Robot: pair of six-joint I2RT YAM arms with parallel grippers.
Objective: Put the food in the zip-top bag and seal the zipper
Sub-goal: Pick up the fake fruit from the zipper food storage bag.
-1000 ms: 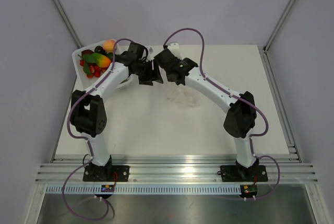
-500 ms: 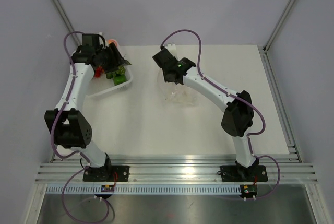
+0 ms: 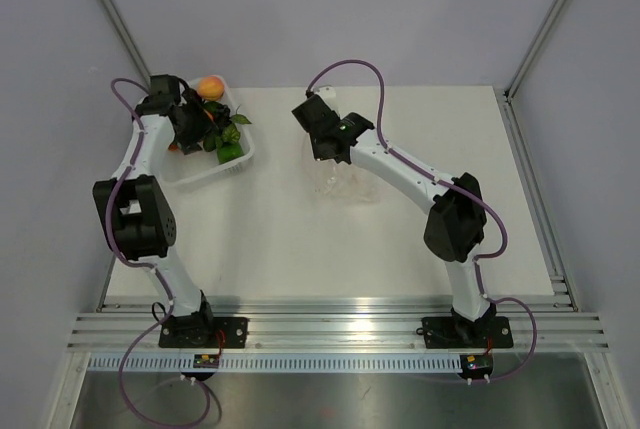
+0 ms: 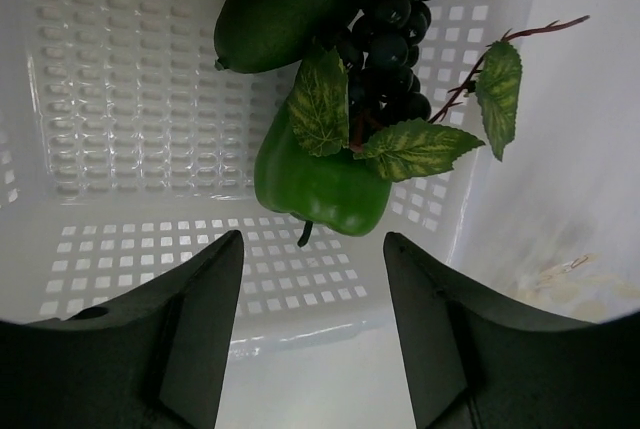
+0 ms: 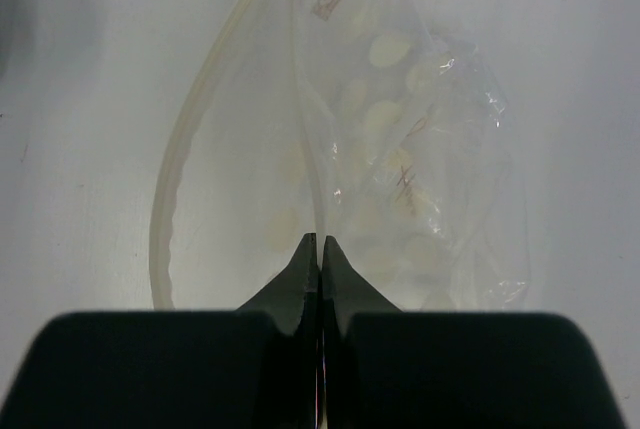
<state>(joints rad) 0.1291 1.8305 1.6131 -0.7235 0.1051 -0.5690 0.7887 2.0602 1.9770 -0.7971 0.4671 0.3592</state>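
Note:
The food lies in a white perforated basket [image 3: 243, 161] at the back left: an orange piece [image 3: 210, 86], a green pepper [image 4: 318, 186], dark purple grapes [image 4: 388, 37] with leaves, and a dark green piece [image 4: 268, 24]. My left gripper [image 4: 312, 245] is open and empty, hovering over the basket just short of the pepper; it also shows in the top view [image 3: 203, 127]. The transparent zip-top bag [image 5: 390, 159] lies on the table with its mouth open. My right gripper [image 5: 318, 242] is shut on one edge of the bag's mouth. The zipper [image 5: 163, 219] curves along the left.
The basket's near wall [image 4: 300, 299] shows between my left fingers in the wrist view. Bare white table [image 3: 420, 239] stretches right of and in front of the bag [image 3: 347, 185]. Grey walls close in the back and the sides.
My left arm has swung from beside the bag at the middle back to the basket at the far left. The right gripper has stayed on the bag's mouth.

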